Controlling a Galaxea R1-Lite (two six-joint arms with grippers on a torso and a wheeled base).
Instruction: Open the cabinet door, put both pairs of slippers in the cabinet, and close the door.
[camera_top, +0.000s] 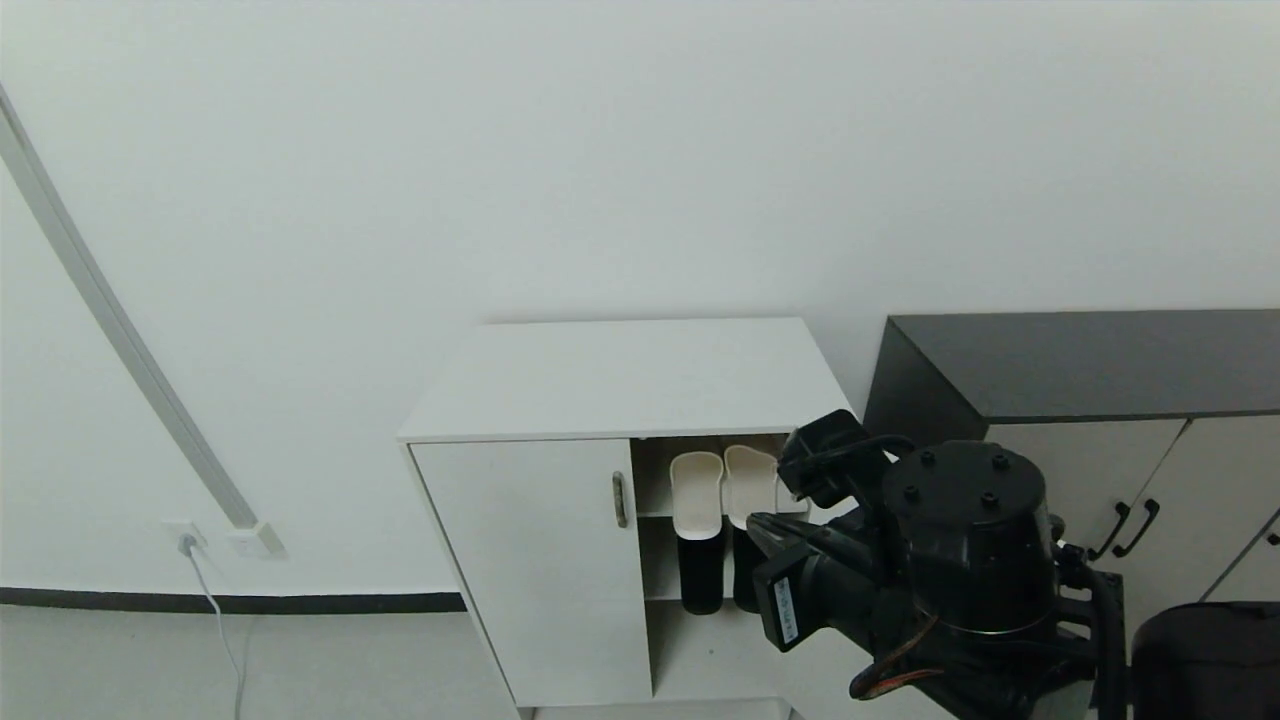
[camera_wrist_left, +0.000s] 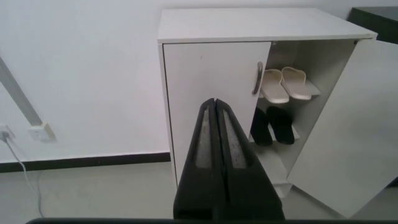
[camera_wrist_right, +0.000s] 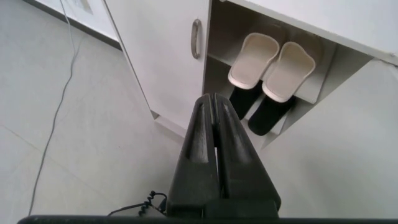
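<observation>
White cabinet (camera_top: 620, 375), one door (camera_wrist_left: 348, 124) swung open; cream slippers (camera_top: 697, 490) on upper shelf, black slippers (camera_top: 700, 570) below. Left gripper (camera_wrist_left: 215, 102) and right gripper (camera_wrist_right: 215, 98) pressed together, empty.

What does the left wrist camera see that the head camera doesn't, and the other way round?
Left wrist view alone: the open right door, swung out wide, and the left gripper, fingers shut, in front.
Head view alone: two black handles on the front of the dark-topped cabinet next door.
Both: the white cabinet, its closed left door, the white slippers sitting above the black slippers inside, and the wall socket.
</observation>
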